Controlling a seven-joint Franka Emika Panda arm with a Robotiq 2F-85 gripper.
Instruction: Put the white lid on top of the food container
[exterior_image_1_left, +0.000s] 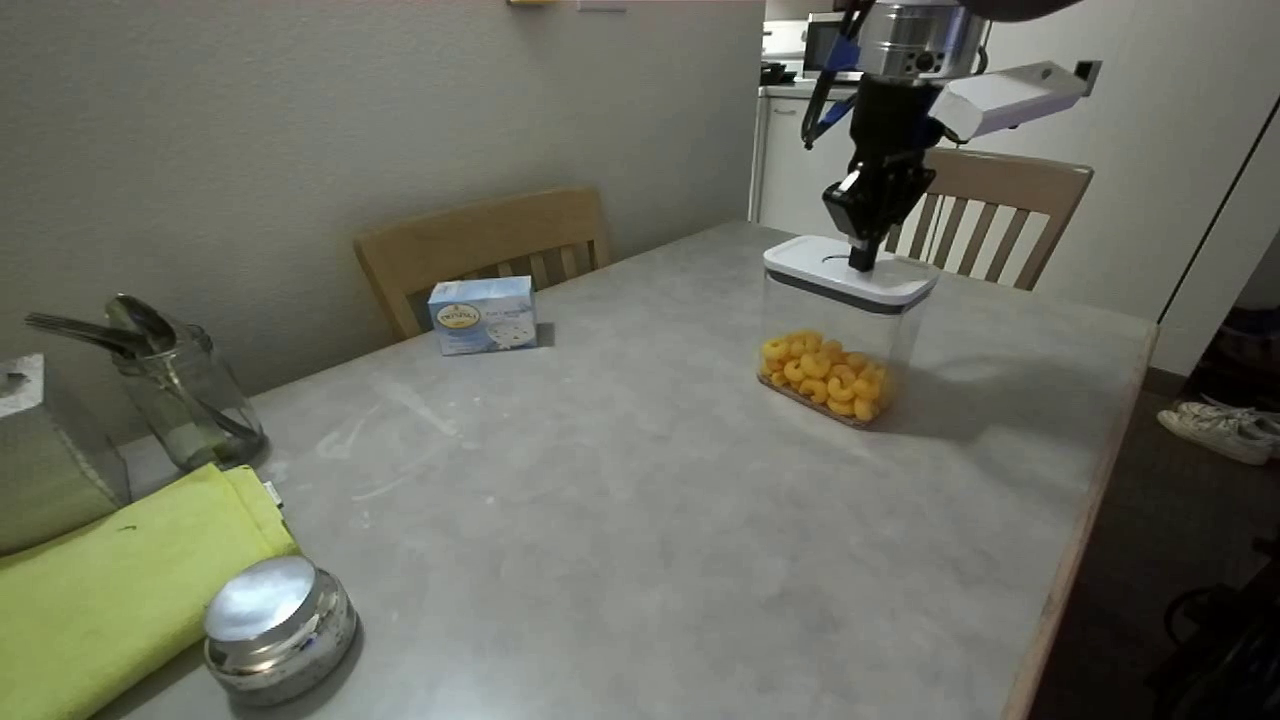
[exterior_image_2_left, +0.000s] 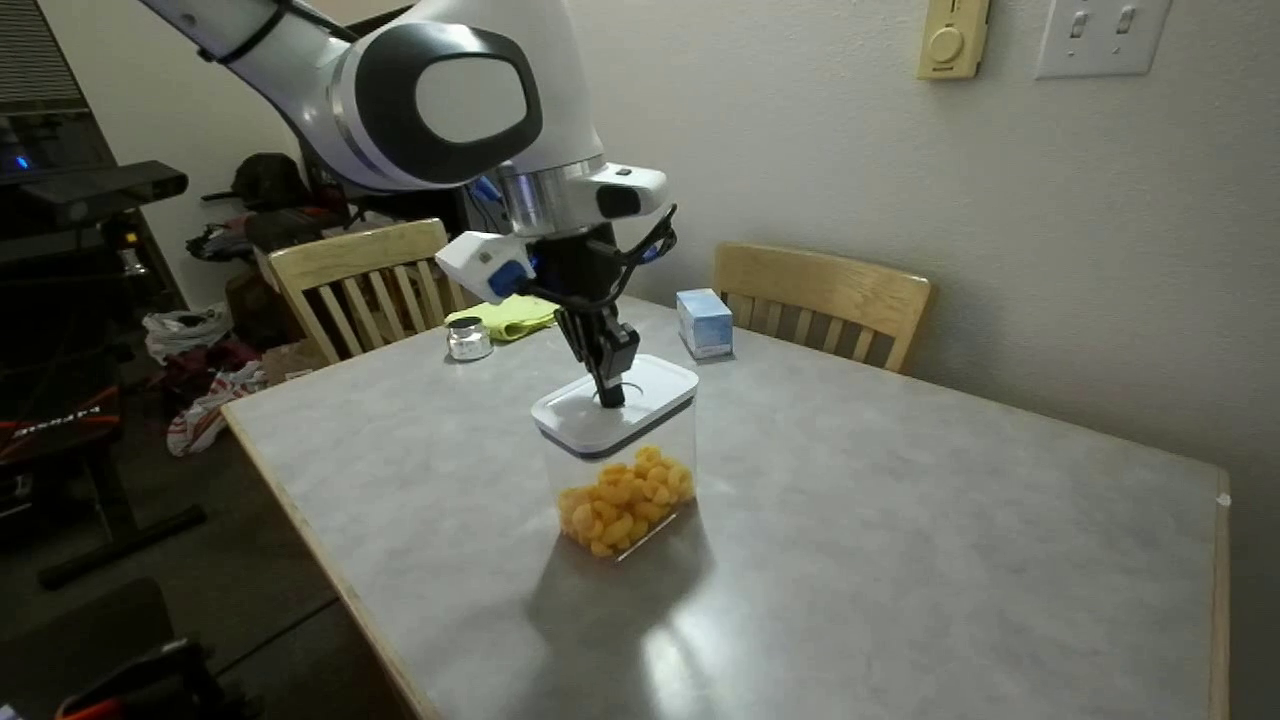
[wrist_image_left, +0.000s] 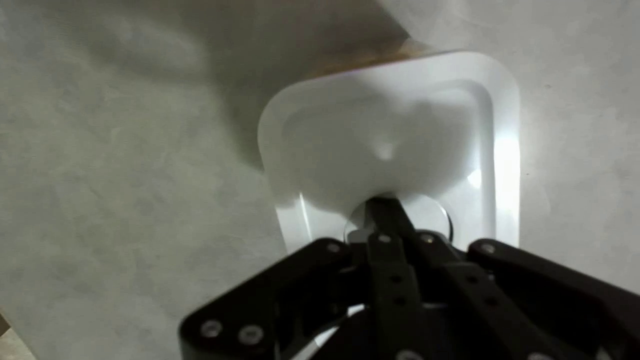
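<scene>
The step in hand seems to be pressing the lid (exterior_image_2_left: 600, 424) onto the container (exterior_image_2_left: 674, 432). To do it well, it is best to push straight down, slowly and near the middle, so the container neither tips nor slides on the surface (exterior_image_2_left: 920, 520). The fingers (exterior_image_2_left: 611, 394) stand close together, with nothing visible between them. The lid is directly below their tips, on top of the container; the tips appear to touch its round button (wrist_image_left: 427, 215).

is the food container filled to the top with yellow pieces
No, in both exterior views the curved yellow pieces reach only partway up the clear food container, well below the white lid.
</scene>
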